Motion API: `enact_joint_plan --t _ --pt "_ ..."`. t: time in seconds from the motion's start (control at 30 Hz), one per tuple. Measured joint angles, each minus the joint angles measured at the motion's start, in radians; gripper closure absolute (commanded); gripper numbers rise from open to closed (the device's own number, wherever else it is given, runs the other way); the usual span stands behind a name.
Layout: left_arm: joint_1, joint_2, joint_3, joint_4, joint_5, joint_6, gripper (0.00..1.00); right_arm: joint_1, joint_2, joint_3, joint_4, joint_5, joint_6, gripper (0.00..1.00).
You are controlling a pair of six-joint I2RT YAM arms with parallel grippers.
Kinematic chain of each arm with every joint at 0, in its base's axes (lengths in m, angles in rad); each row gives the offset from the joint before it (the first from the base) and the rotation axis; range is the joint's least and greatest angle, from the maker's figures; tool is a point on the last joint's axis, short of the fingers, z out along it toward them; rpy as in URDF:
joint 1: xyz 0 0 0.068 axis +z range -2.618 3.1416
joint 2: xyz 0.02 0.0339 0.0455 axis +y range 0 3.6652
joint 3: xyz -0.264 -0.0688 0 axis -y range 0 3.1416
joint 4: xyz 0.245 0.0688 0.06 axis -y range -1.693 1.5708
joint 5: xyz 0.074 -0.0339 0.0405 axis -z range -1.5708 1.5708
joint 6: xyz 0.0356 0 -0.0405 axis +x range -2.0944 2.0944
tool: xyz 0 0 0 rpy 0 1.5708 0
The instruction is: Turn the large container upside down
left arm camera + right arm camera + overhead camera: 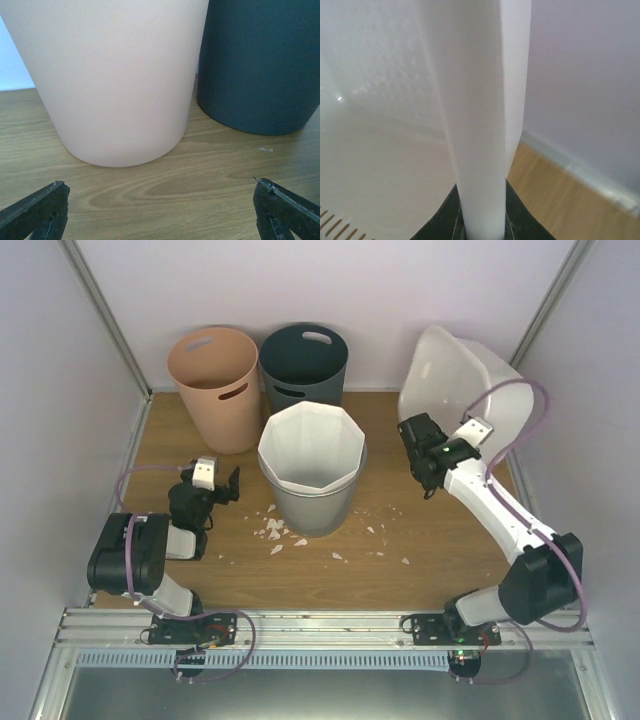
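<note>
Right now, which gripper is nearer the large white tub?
Right. The right gripper is clamped on the rim of the large container. The left gripper sits open on the opposite side, facing the peach bin, well apart from it.

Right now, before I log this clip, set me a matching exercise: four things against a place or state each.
Things:
1 peach bin
2 white tub
3 left gripper
4 right gripper

Places or states:
A shut on a white rim
B upright, back left
C open, holding nothing
D tipped up on its side, back right

Pairs: 1-B, 2-D, 3-C, 4-A
</note>
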Motion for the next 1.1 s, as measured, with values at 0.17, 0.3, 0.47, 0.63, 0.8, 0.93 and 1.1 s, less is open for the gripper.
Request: enact_joint_plan --t 0.17,0.3,0.47,0.63,0.8,0.93,1.1 --pt "0.000 0.000 0.000 0.000 0.000 0.000 0.01 0.007 0.103 0.004 -0.080 0.262 -0.150 0.99" --pt "0.000 0.000 0.000 0.000 0.000 0.000 0.01 -0.008 0.224 0.031 -0.249 0.367 -0.044 0.99" --pt "0.000 0.000 0.000 0.000 0.000 0.000 0.01 -0.014 0.298 0.082 -0.318 0.428 0.007 0.99" --pt "0.000 0.000 0.000 0.000 0.000 0.000 0.01 -0.021 0.414 0.188 -0.344 0.480 -0.010 0.99" --pt "0.000 0.000 0.000 0.000 0.000 0.000 0.01 -0.011 0.507 0.291 -0.347 0.524 -0.065 0.99" --pt "0.000 0.000 0.000 0.000 0.000 0.000 0.01 -0.005 0.525 0.351 -0.355 0.522 -0.113 0.99" --pt "0.000 0.000 0.000 0.000 0.000 0.000 0.01 -0.003 0.523 0.403 -0.375 0.491 -0.142 0.99"
